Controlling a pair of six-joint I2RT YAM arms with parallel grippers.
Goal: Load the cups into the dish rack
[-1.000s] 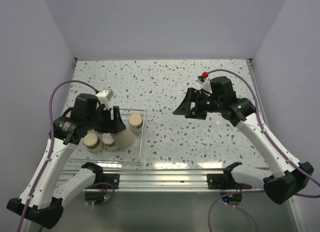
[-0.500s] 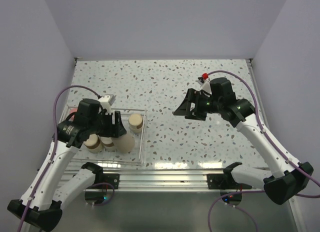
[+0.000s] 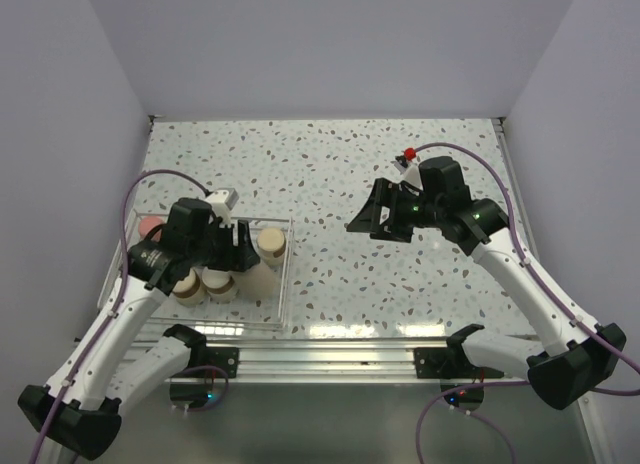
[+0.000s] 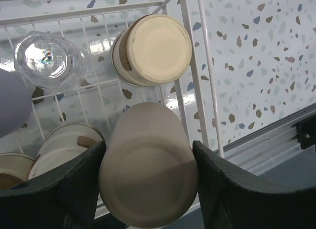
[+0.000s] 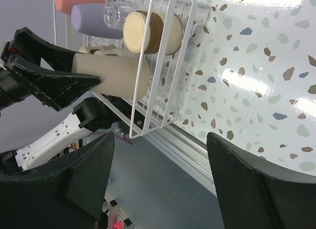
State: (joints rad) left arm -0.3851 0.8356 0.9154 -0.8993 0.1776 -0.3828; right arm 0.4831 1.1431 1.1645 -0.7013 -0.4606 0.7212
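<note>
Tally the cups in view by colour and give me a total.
Coral red cup: 1
Lavender cup: 1
Clear cup: 1
Cream-beige cup: 1
Brown-banded cups: 3
Total: 7

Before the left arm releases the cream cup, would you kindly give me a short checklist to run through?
1. Grip: left hand has a finger on each side of the cream cup: ok.
2. Cream cup inside the dish rack walls, seen from overhead: ok.
3. Cream cup resting on the rack's grid: cannot tell.
4. Gap to the upturned banded cup beyond it: ok, apart.
5. Left finger clear of the low banded cups beside it: cannot tell.
6. Right hand open, empty, over the table away from the rack: ok.
</note>
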